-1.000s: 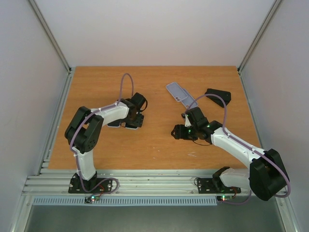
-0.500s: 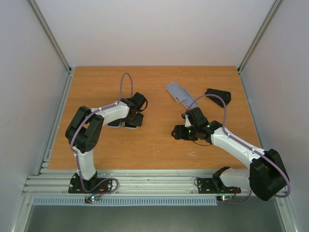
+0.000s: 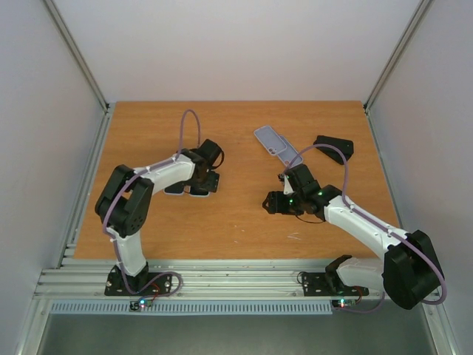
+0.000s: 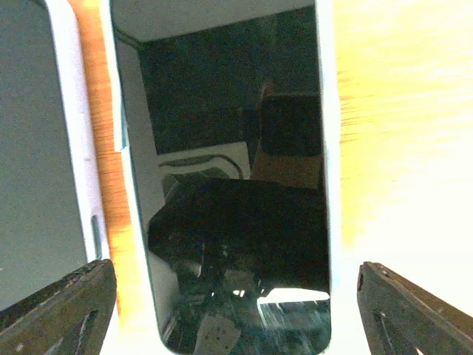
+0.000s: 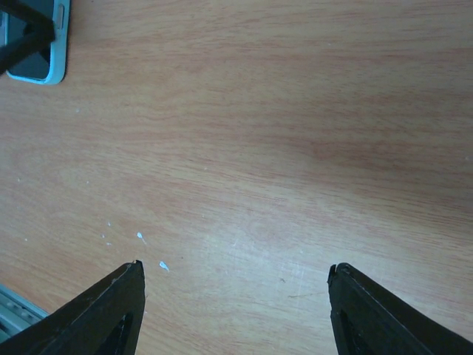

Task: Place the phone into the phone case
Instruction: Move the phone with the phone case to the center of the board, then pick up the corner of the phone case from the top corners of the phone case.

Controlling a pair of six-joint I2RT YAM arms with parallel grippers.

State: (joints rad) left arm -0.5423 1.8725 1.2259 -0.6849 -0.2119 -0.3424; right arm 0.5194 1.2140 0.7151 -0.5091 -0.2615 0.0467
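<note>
First, from the top camera: the phone case point(image 3: 277, 146) lies flat toward the far side of the table point(image 3: 244, 237), a pale lavender strip set at a slant. The phone point(image 3: 177, 190) rests well away from the case, on the left arm's side of it and nearer the arm bases. Your left gripper point(image 3: 196, 183) hangs right over the phone and hides most of it. Your right gripper point(image 3: 270, 203) sits just on the near side of the case, apart from it, low over bare wood. A black object point(image 3: 334, 146) lies close beside the case on the right arm's side; you cannot tell what it is from here.

Next, the left wrist camera: the phone point(image 4: 236, 185) lies screen up, dark glass in a pale rim, running lengthwise between the fingers. The left gripper point(image 4: 235, 270) is spread wide, and a strip of table shows between each fingertip and the phone's edge, so it grips nothing.

Last, the right wrist camera: the right gripper point(image 5: 234, 266) is parted wide with only wood grain between its fingers, holding nothing. One corner of the phone point(image 5: 33, 44) shows at the upper left, partly crossed by a dark bar.
</note>
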